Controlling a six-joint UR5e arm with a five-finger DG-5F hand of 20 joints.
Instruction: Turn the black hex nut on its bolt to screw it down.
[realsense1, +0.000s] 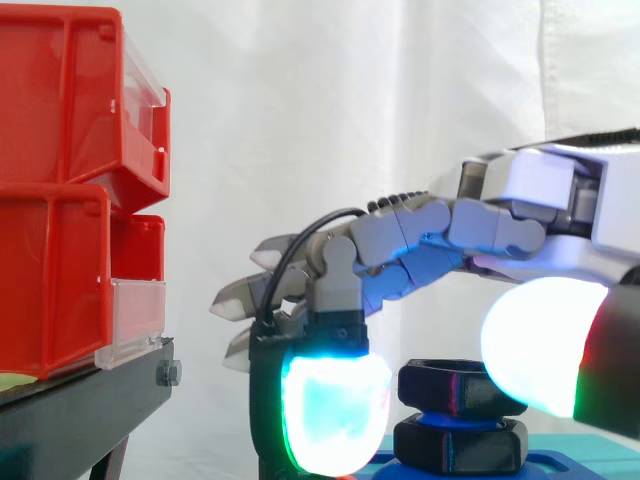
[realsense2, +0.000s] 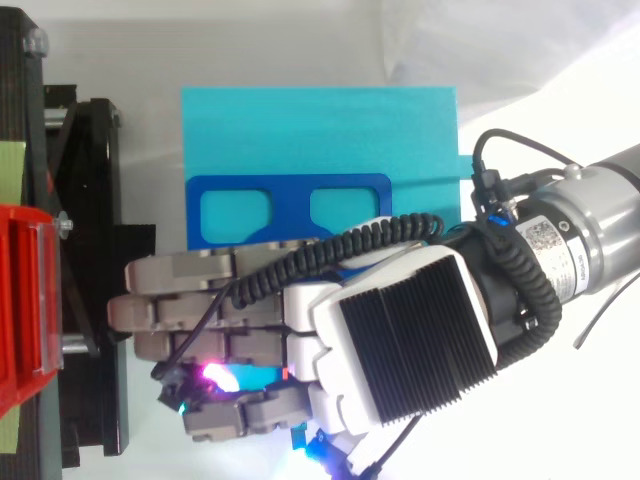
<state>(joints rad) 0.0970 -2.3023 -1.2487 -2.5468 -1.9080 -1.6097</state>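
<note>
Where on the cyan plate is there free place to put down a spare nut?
Free: the bare strip of cyan plate between the blue frame and the plate's edge away from the hand. Crowded: around the black hex nut, under the hand.

The hand (realsense2: 405, 335) has a white shell; a black ribbed plate covers its back; the fingers (realsense1: 440, 235) are built of grey blocky links with round hinges and pale pointed ends; the pads (realsense1: 335, 410) are thick and rounded, one glowing cyan-white with a green edge, one white with a red and green rim; the arm (realsense2: 600, 230) is a grey cylinder; a small white label sits near its black collar.
</note>
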